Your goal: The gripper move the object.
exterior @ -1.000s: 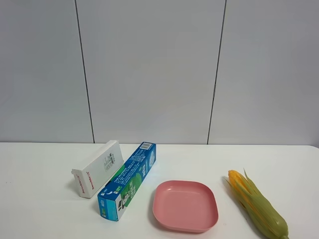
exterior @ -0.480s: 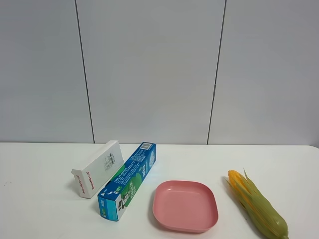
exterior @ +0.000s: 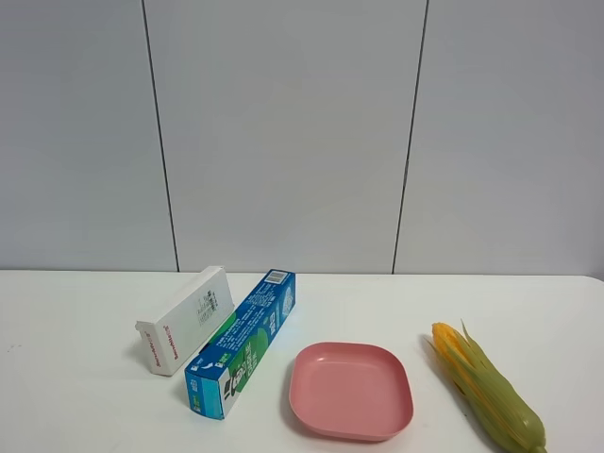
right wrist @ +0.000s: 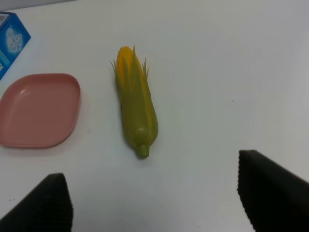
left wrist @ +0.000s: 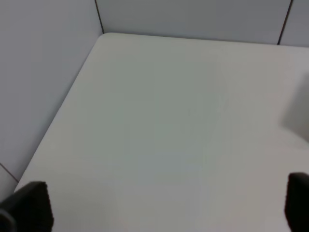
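We see a white table (exterior: pixel 85 396) against a grey panelled wall (exterior: pixel 283 132). The white carton (exterior: pixel 185 320) lies on it, touching the blue-green box (exterior: pixel 243 342), left of the pink plate (exterior: pixel 351 390) and corn cob (exterior: pixel 487 398). Our left gripper (left wrist: pixel 164 205) and right gripper (right wrist: pixel 154 198) both hang spread wide, holding nothing.

White rectangular cardboard carton (exterior: pixel 186 320): red logo and grey print, unreadable.
Long blue-green cardboard box (exterior: pixel 243 342): print too small to read.
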`<state>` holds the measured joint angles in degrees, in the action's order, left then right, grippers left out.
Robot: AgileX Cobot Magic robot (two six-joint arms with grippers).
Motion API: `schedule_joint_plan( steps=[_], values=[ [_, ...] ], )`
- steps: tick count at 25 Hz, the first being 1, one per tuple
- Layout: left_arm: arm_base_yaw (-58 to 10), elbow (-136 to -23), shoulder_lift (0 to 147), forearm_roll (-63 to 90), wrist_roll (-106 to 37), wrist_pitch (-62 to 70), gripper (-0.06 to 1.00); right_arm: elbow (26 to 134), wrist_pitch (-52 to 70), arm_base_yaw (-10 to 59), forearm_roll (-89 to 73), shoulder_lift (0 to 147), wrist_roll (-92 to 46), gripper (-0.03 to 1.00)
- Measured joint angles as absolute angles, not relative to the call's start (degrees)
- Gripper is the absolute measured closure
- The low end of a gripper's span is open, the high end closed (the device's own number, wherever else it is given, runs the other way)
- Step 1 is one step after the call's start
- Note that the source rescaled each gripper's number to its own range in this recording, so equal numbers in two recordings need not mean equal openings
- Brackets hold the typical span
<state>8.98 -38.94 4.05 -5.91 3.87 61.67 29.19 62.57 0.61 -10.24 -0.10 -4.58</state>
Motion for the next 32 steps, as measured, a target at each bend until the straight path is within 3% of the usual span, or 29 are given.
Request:
schedule_joint_plan(
  steps=[13, 22, 32],
  values=[
    [9.0, -29.8, -0.2, 4.2, 0.5, 60.0, -0.04, 29.2, 62.6, 0.6, -10.2, -0.1, -4.6, -0.03],
    [7.7, -29.7, -0.2, 4.4, -9.2, 60.5, -0.04, 29.2, 62.6, 0.6, -10.2, -0.1, -4.6, -0.03],
    [7.7, -29.6, -0.2, 4.4, -9.9, 60.5, -0.04, 29.2, 62.6, 0.6, -10.2, -0.1, -4.6, -0.03]
  ],
)
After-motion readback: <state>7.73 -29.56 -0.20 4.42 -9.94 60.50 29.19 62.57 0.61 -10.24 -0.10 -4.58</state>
